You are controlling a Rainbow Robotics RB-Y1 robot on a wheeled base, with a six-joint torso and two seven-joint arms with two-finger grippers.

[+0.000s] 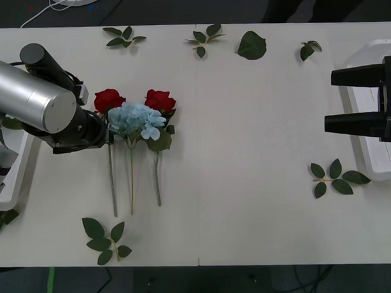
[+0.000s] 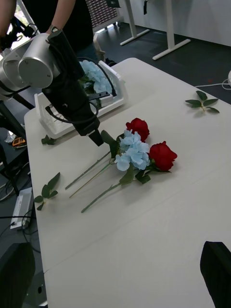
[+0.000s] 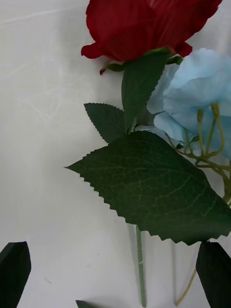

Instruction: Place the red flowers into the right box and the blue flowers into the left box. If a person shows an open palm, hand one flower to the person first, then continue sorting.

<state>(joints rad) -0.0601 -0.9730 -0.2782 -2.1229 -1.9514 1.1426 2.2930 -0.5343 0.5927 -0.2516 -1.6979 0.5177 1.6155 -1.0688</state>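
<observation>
The left gripper [image 1: 107, 133] is open wide, its black fingers [image 3: 14, 272] on each side of a red rose's stem [image 3: 140, 269]. That rose [image 1: 108, 100] lies right under it, stem pointing back toward the robot. The blue flower [image 1: 137, 119] is just past it. Far to the right, the right gripper [image 1: 330, 100] is open and waits over the right box [image 1: 369, 163].

Front camera looked down on the counter [image 1: 247, 151]; wrist cameras (left far closer) shared its roses [image 3: 144, 24].

Two red roses [image 1: 109, 99] flank a pale-blue hydrangea [image 1: 135, 119] on the table (stems parallel), blue flowers [image 2: 96, 77] fill the left box [image 2: 57, 126].
</observation>
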